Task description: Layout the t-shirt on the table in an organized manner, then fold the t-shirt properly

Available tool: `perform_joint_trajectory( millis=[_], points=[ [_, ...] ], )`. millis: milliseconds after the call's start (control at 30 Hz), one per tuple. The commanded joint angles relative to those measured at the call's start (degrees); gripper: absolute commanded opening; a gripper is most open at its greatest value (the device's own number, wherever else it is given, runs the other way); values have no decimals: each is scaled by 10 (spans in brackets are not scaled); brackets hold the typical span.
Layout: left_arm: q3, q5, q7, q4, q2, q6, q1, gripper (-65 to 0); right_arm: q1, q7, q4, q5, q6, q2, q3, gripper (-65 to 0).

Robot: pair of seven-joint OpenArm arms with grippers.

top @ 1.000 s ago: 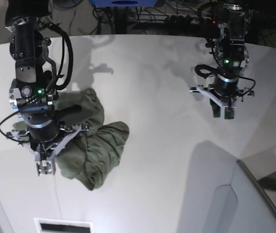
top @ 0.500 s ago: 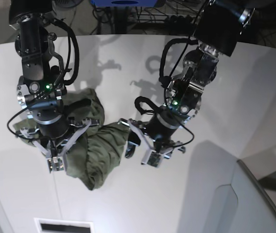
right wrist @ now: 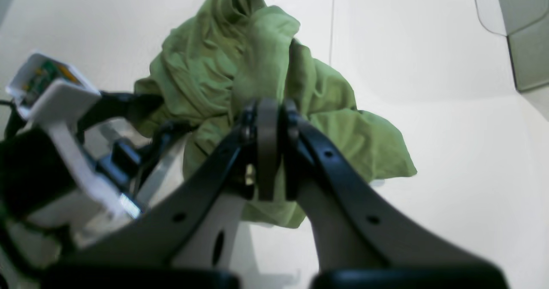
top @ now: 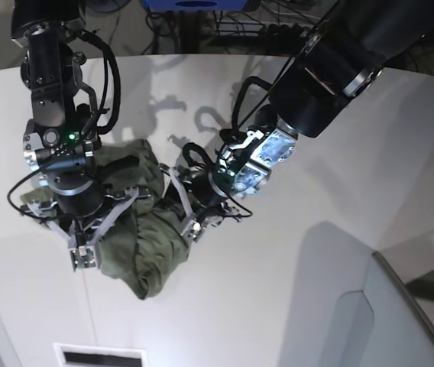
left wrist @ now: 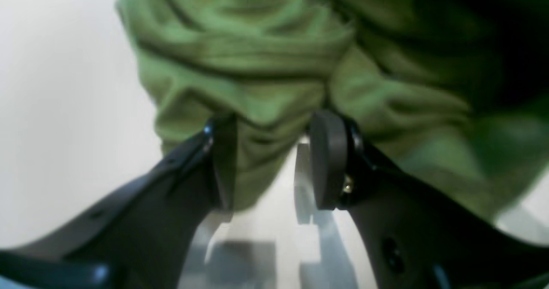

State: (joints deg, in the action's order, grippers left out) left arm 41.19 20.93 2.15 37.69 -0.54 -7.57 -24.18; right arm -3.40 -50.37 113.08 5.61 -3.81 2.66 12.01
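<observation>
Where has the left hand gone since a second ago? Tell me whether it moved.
Yes. In the base view the left hand has swung from the open white table onto the crumpled olive-green cotton t-shirt, toward the right hand.

The robot has two big arms made of round black parts with shiny silver rings. Black cables loop beside each arm. The right arm (top: pixel 56 115) has a small green light on its side. The left arm (top: pixel 316 69) is thick and black, with a silver metal wrist and a small green light too. The right gripper (right wrist: pixel 269 152) has two long black fingers with small round holes in them and flat grey pads. The left gripper (left wrist: pixel 272 160) has black fingers with round dark pads and a little brass screw. A white box with a green circuit board sits on the left arm's wrist.
</observation>
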Motion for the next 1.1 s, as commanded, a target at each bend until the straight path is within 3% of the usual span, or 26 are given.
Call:
perform_joint_trajectory(
  millis=[0, 133, 267, 400, 500, 867, 1067],
  points=[
    [-2, 0, -26, -27, -13, 3, -27, -375, 1, 15, 17, 3, -1, -2, 2, -650],
    [-2, -38, -105, -177, -58, 2, -76, -375, -17, 15, 26, 3, -1, -1, 2, -650],
    [-7, -95, -163, -226, -70, 2, -94, -375, -50, 15, 27, 3, 3, -1, 2, -650],
    [-8, -95, -163, -226, -69, 2, -108, -375, -94, 15, 27, 3, 48, -4, -4, -650],
    [-8, -95, -163, -227, -62, 2, -107, -375, -129, 15, 27, 2, 59, -4, -4, -650],
    [-8, -95, -165, -226, -29, 2, -93, -375, -221, 16, 26, 2, 60, 4, -5, -650],
    [-9, -95, -166, -219, -3, 2, -94, -375, -232, 15, -2, 2, 60, 16, -82, -650]
  ],
)
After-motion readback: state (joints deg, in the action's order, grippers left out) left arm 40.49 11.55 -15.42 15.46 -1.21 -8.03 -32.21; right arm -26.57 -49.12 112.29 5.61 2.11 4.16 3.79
